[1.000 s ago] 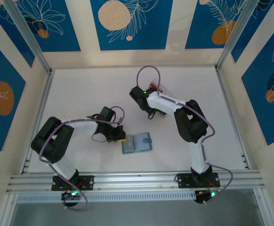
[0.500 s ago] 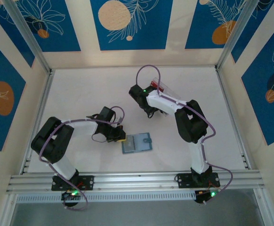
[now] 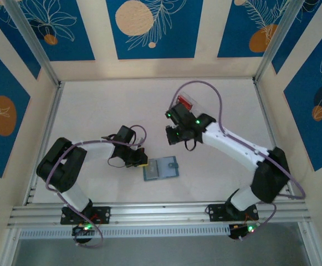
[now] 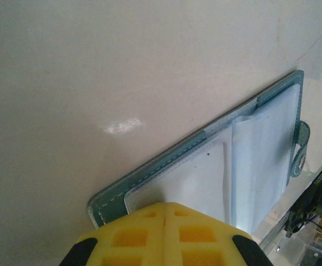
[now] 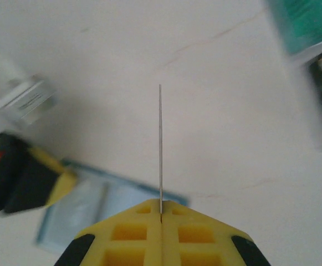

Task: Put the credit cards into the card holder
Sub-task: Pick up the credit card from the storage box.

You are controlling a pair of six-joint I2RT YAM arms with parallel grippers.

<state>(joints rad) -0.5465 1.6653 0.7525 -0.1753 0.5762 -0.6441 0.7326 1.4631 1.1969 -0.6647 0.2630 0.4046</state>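
Card holder [image 3: 161,168] open on the bench [image 3: 105,105].
Left jaws, closed, sit at its left edge; right jaws, beyond its far side, pinch a credit card [image 5: 160,149] edge-on.

A robot test cell in a lab — a white table [image 3: 111,105] boxed by aluminium rails [image 3: 161,211] and blue leaf-print panels [image 3: 172,39].

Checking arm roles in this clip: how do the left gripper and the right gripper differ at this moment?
The right gripper pinches a thin credit card edge-on, sticking out ahead of its jaws; the left gripper carries no card. The left gripper sits at the edge of the open card holder; the right gripper is apart from it, farther back. Both have yellow jaws, closed.
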